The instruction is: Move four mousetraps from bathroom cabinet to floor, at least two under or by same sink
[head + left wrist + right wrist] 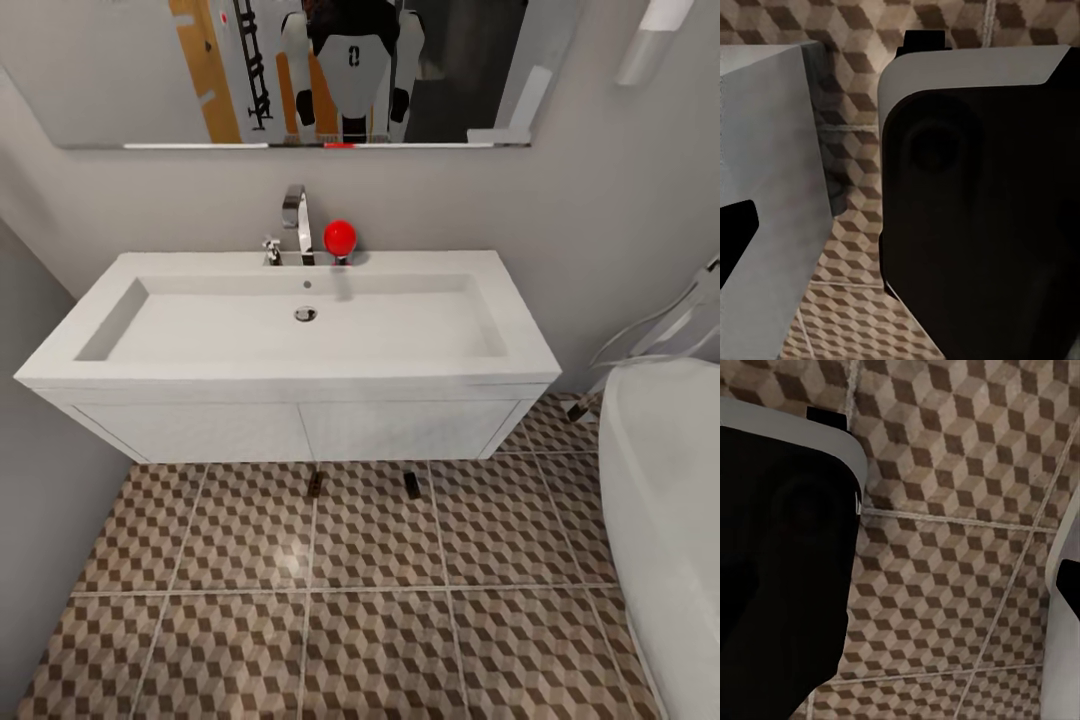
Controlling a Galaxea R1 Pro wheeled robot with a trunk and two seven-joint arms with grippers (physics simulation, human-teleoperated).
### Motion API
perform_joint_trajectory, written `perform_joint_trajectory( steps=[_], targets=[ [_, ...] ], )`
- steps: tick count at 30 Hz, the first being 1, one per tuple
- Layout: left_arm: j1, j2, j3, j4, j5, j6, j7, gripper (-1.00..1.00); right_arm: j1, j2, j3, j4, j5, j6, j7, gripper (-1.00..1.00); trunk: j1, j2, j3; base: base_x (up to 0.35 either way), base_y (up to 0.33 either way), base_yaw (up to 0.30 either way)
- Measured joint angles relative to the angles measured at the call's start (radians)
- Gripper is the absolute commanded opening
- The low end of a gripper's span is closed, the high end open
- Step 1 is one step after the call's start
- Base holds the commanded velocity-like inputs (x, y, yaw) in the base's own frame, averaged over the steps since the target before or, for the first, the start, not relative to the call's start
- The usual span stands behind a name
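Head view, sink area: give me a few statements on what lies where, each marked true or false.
1. Two mousetraps, one and another, lie on the patterned bathroom floor at the front foot of the vanity. True.
2. A red ball sits beside the chrome tap at the back of the sink. True.
3. A mousetrap rests inside the basin. False: the basin holds only its drain.
4. The vanity doors hang open. False: both look shut.
5. The two dark slips on the floor touch each other. False: they lie apart, with bare tile between them.
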Motion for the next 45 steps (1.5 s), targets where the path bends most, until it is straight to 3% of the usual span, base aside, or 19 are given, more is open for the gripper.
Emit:
perform_joint_trajectory(
  steps=[26, 33, 45],
  targets=[
    [0.000, -0.001, 0.001, -0.003, 0.002, -0.001, -0.001, 1.00, 0.000, 0.012, 0.000, -0.012, 0.005, -0.009, 0.002, 1.00, -0.092, 0.168, 0.075, 0.000, 0.000, 0.000],
    [0.000, -0.002, 0.001, -0.003, 0.002, -0.001, -0.002, 1.00, 0.000, 0.008, -0.005, -0.035, 0.005, -0.017, 0.003, 1.00, -0.092, 0.168, 0.075, 0.000, 0.000, -0.064],
    [0.000, -0.006, 0.002, -0.003, 0.001, -0.001, -0.002, 1.00, -0.001, 0.003, -0.009, -0.046, -0.003, -0.046, 0.004, 1.00, -0.092, 0.168, 0.078, 0.000, 0.000, -0.260]
  ],
)
